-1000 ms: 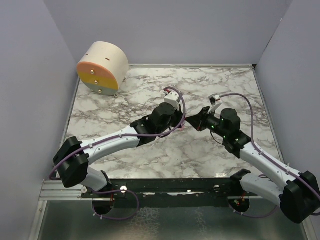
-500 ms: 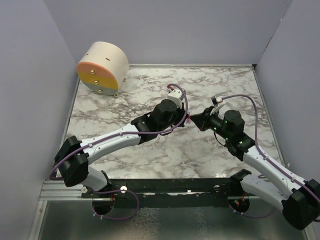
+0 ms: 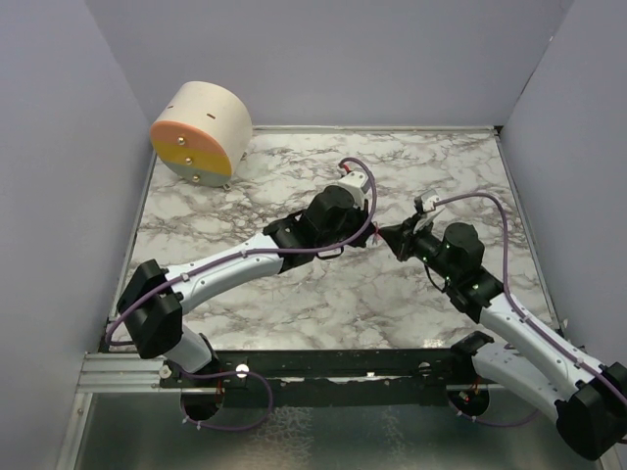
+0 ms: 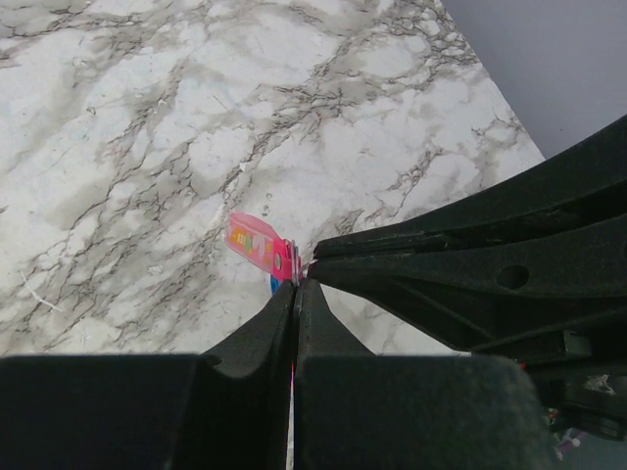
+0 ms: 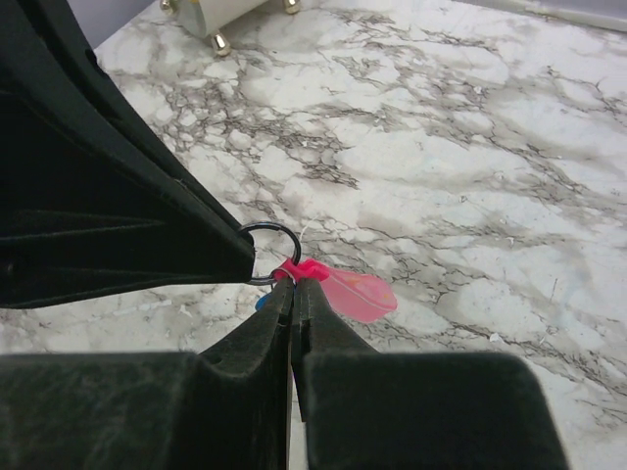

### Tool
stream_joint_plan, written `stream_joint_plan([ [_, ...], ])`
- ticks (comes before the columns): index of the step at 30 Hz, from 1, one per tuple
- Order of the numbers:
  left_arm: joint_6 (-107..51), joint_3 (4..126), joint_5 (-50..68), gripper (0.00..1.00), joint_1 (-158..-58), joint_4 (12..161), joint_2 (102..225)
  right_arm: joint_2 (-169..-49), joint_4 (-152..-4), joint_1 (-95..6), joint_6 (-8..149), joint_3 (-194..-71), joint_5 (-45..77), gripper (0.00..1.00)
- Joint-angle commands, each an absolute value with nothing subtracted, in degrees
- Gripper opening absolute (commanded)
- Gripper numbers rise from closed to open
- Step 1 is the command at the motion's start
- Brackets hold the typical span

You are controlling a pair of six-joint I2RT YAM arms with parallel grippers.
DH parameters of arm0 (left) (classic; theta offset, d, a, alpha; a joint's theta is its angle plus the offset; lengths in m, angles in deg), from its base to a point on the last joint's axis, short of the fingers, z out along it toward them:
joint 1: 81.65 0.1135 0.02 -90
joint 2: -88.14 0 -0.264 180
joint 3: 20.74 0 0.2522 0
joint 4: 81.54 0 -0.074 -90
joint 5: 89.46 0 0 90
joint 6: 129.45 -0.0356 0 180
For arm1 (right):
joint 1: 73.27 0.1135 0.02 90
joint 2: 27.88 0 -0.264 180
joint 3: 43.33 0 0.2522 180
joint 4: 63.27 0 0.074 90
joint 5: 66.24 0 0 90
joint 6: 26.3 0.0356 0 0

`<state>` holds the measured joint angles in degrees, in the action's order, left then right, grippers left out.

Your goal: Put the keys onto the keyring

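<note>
Both grippers meet tip to tip above the middle of the marble table (image 3: pixel 294 294). My left gripper (image 4: pixel 296 285) is shut on the keyring (image 5: pixel 270 253), a thin metal ring sticking out of its black fingertips (image 5: pixel 211 257). A scrap of the blue tag (image 5: pixel 261 304) shows just below. My right gripper (image 5: pixel 294 286) is shut on the head end of the pink key (image 5: pixel 348 292), which presses against the ring. I cannot tell whether the key is threaded on the ring. The key (image 4: pixel 259 243) also shows in the left wrist view. From above, only a red speck of the key (image 3: pixel 372 228) shows.
A round beige drum with an orange face (image 3: pixel 201 132) stands at the table's back left corner, and its brass feet (image 5: pixel 217 41) show in the right wrist view. Grey walls close in the left, back and right. A metal rail (image 3: pixel 323 364) runs along the near edge.
Both grippers, still shut and tip to tip, have shifted together to the right. The left arm has stretched out and the right arm has drawn back.
</note>
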<state>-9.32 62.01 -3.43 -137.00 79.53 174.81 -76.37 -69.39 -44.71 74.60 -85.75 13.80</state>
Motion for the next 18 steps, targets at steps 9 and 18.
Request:
stream_joint_plan([
  [9,-7.7,69.2,10.7,0.0,-135.0,73.5,181.5,-72.9,-64.3,-44.8,66.8,-83.8,16.8,0.01],
  [18,-7.8,70.9,15.9,0.0,-132.6,71.3,183.5,-71.2,-64.6,-44.8,62.7,-82.5,18.7,0.01],
])
